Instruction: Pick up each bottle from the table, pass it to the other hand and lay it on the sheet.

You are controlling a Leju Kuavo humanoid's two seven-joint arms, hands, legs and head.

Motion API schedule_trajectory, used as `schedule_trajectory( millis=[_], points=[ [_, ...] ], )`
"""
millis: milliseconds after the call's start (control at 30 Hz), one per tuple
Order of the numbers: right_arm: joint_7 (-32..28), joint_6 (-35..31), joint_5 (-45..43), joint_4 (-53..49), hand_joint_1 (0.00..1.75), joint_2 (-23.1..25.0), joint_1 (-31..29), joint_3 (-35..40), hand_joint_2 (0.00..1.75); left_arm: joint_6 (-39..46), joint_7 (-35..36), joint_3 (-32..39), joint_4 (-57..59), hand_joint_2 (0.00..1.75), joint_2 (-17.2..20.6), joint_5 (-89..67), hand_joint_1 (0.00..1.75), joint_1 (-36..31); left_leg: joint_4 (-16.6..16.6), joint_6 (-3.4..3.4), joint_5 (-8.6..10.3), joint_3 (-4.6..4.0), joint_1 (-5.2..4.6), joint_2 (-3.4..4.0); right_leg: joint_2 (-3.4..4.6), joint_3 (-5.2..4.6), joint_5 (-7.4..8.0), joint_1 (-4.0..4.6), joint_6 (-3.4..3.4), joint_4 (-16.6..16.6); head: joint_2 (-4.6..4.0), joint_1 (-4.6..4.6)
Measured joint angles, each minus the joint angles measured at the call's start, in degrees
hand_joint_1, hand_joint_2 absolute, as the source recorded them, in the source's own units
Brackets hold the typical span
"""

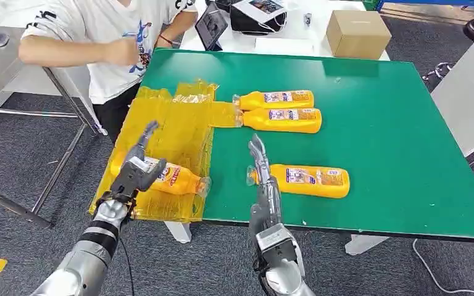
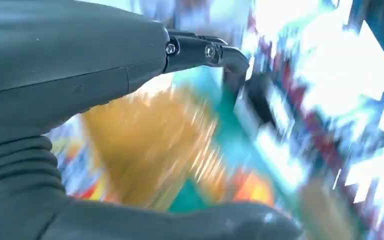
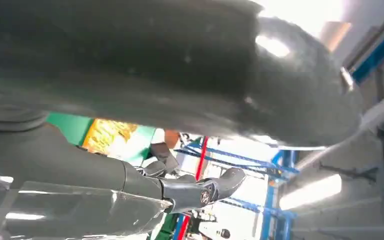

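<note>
Green table (image 1: 376,154), with yellow crinkled sheet (image 1: 173,129) draped over its left edge.

Bottle on sheet (image 1: 176,177): orange, lying on its side near the sheet's front corner, cap toward the bare table. Not held: left hand (image 1: 137,169) open above it, hiding part of it from view, one finger raised straight above the sheet. Left wrist view blurred; orange mass visible between thumb and a dark finger (image 2: 205,52).

Near bottle (image 1: 308,180): orange, on its side on the bare green surface, cap pointing left. Right hand (image 1: 262,176): fingers straight and spread, tips up, holding nothing; touching the cap or clear of it, cannot tell which. In the right wrist view, a dark finger (image 3: 200,187) extended, nothing in the grasp.

Two far bottles (image 1: 278,111): orange, side by side, touching along their length, caps resting at the sheet's right flap, bodies on the green surface.

Cardboard box (image 1: 358,34) on a white table beyond the far edge. Person in white shirt (image 1: 108,43) at the far left corner, forearm stretched out sideways.
</note>
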Motion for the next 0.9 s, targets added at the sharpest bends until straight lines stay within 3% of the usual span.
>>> schedule_trajectory(
  millis=[33,67,167,400,600,667,900],
  points=[
    [0.1,0.0,0.3,0.3,0.0,0.0,0.0,0.0,0.0,0.9,-0.1,0.8,-1.5,0.0,-0.7,0.3,0.0,0.2,0.0,0.0,-0.01,-0.02,0.0,-0.02,-0.01,-0.02,-0.01,0.0,0.0,0.0,0.0,0.0],
    [0.1,0.0,0.4,0.6,0.0,0.0,0.0,0.0,1.75,1.2,-0.1,1.5,-2.7,1.75,-1.0,0.3,0.0,0.4,0.0,-0.01,-0.01,-0.05,0.0,-0.04,-0.01,-0.04,-0.02,0.0,0.01,0.0,0.0,0.0],
    [1.7,-1.1,2.5,1.3,0.0,0.1,-0.1,0.0,1.75,4.0,-0.2,2.7,-6.2,1.75,-2.2,3.9,0.0,1.6,0.0,-0.03,-0.04,-0.18,0.02,-0.01,0.0,-0.2,-0.04,0.01,-0.01,0.0,0.0,0.0],
    [15.1,-4.7,14.8,5.8,0.0,-3.2,-5.1,-4.3,1.75,15.4,-0.2,2.9,-16.1,1.75,-2.7,7.7,0.0,4.7,0.0,-0.01,-0.02,-0.27,0.01,-0.05,-0.01,-0.27,-0.03,0.0,-0.01,0.0,0.0,0.02],
    [23.0,-1.2,22.0,10.5,0.0,-10.3,-11.4,-10.8,1.75,17.5,-0.2,0.5,-19.8,1.75,-2.4,4.3,0.0,8.7,0.0,0.01,-0.01,-0.3,-0.17,-0.07,-0.02,-0.27,0.03,-0.16,0.07,0.0,0.0,0.02],
    [23.4,-0.9,22.2,10.7,0.0,-10.6,-11.6,-11.1,1.75,17.5,-0.2,0.4,-19.8,1.75,-2.4,4.1,0.0,8.8,0.0,0.01,-0.01,-0.31,-0.17,-0.07,-0.02,-0.27,0.03,-0.16,0.07,0.0,0.0,0.02],
    [29.9,10.5,25.8,16.5,0.0,-16.6,-15.4,-14.2,1.75,17.8,-0.2,-2.7,-20.2,1.75,-2.4,2.6,0.0,12.5,0.0,0.03,-0.05,-0.34,-0.16,-0.02,0.0,-0.35,0.01,-0.13,0.09,0.0,0.0,-0.02]
  ],
)
